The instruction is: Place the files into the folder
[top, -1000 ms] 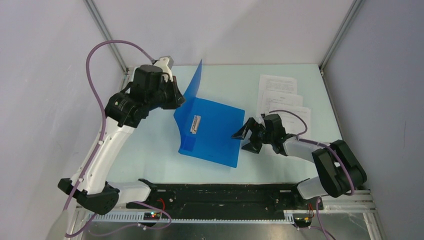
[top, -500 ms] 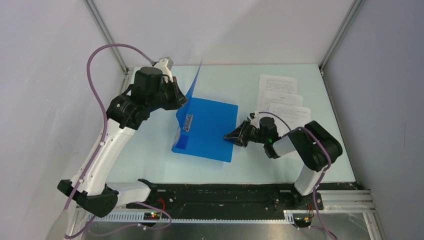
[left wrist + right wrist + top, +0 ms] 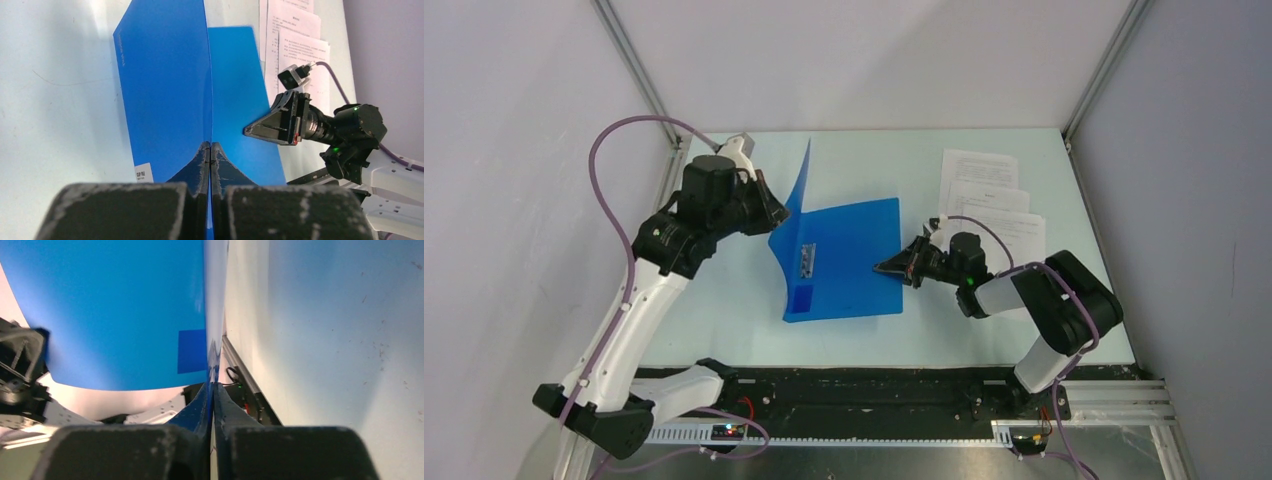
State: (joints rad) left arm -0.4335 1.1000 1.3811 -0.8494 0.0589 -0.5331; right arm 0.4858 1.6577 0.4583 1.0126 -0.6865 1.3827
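Left tool [image 3: 210, 150] pinches the folder's [image 3: 849, 260] raised cover, right tool [image 3: 210, 390] the lower one; right arm [image 3: 1064, 300] partly hides files [image 3: 984, 190] at 2 o'clock.

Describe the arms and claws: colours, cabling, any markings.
Both look alike. The left arm and right arm have white link shells, black joint housings and black bases. A mauve cable runs outside each one. The left claw and right claw are black, with wedge-shaped fingers scuffed grey. A green light glows at the right wrist. No sleeves or printed markings are visible.
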